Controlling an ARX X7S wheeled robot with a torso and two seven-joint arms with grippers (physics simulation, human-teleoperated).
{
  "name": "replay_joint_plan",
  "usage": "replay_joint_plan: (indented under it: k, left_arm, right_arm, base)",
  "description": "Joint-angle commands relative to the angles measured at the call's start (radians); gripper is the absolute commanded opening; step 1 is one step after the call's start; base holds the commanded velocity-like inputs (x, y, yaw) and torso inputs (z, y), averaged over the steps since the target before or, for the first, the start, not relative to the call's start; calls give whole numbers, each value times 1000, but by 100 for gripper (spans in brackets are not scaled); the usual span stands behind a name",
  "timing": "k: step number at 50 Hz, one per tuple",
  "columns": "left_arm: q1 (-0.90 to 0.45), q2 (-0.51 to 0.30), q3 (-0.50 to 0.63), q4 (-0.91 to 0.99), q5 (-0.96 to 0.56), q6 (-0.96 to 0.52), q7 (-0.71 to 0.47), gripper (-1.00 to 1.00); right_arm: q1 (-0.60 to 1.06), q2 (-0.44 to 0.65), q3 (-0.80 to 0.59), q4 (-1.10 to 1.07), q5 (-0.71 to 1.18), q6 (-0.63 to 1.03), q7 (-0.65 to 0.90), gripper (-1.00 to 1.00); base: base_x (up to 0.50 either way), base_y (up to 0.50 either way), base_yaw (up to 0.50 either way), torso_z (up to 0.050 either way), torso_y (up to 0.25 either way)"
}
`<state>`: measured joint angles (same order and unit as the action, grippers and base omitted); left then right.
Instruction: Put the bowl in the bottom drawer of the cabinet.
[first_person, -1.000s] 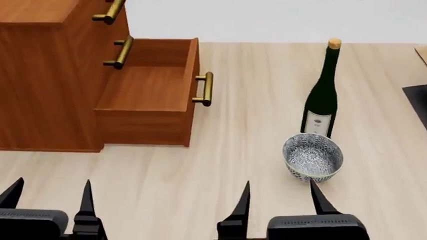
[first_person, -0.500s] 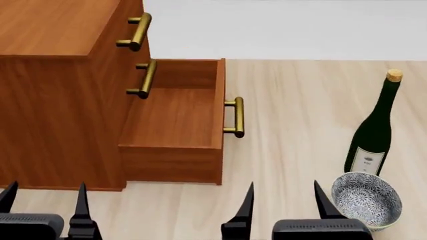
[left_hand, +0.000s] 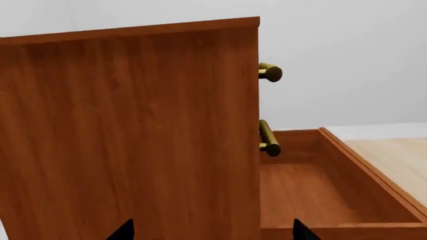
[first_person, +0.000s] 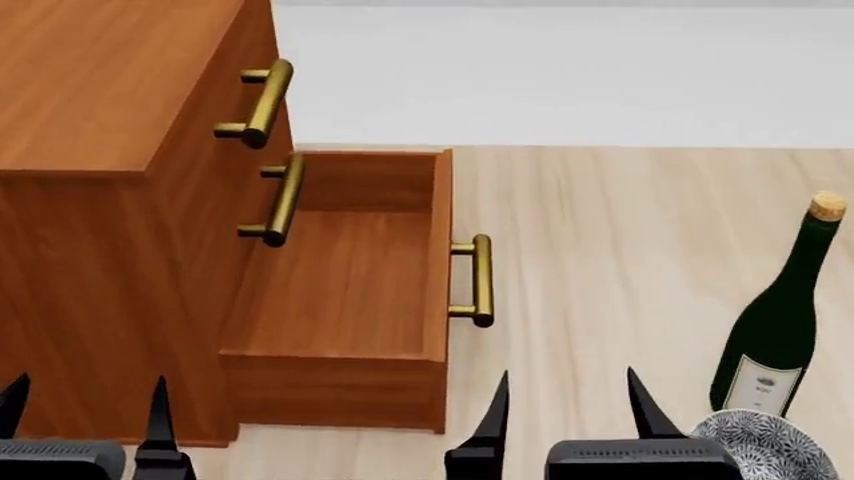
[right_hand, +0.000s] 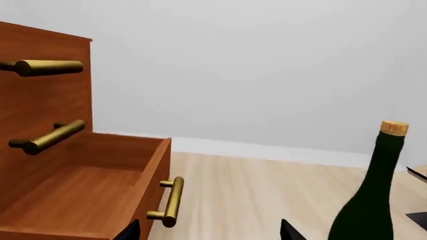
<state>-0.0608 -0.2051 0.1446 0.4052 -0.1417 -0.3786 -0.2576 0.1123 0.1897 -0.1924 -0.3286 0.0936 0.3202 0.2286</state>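
The cabinet stands at the left, reddish-brown with brass bar handles. Its bottom drawer is pulled out and nothing lies in it; the brass handle faces right. The blue-and-white bowl sits on the table at the lower right corner, cut by the picture's edge and partly behind my right gripper's body. My right gripper is open and holds nothing, just left of the bowl. My left gripper is open in front of the cabinet's side. In the wrist views, the left gripper faces the cabinet and the right gripper faces the drawer.
A tall green bottle with a cork stands upright just behind the bowl; it also shows in the right wrist view as the bottle. Two shut drawers with brass handles sit above the open one. Pale wooden tabletop lies right of the drawer.
The head view has shifted: cabinet and open drawer now sit lower and larger, while the bowl and bottle have slid toward the lower right edge. Both grippers stay open.
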Motion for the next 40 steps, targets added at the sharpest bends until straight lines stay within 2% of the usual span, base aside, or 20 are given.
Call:
replay_joint_plan:
  k: [1,6,16,30,40]
  left_arm:
    - [12,-9,3,10,-2,2,-9,100]
    - [25,-15,2,33,-8,-14,-13,100]
    - [185,-67,-29,216,-38,-58,-25,100]
    - [263,-89,-44,290,-63,-78,-34,100]
    - [259,-91,-40,286,-69,-78,-36,100]
  right_arm:
    - [4,5,-14,15,-7,2,11,100]
    - [4,3,-10,25,-4,-8,20,100]
    - [9,4,-3,45,8,-23,26,100]
    - [23,7,-8,62,28,-13,23,100]
    - [25,11,-14,58,34,8,28,100]
  base:
    - [285,500,0,0,0]
    - [278,476,0,0,0]
    - [-3,-4,0,0,0]
    - [0,0,0,0,0]
    - [500,0,0,0,0]
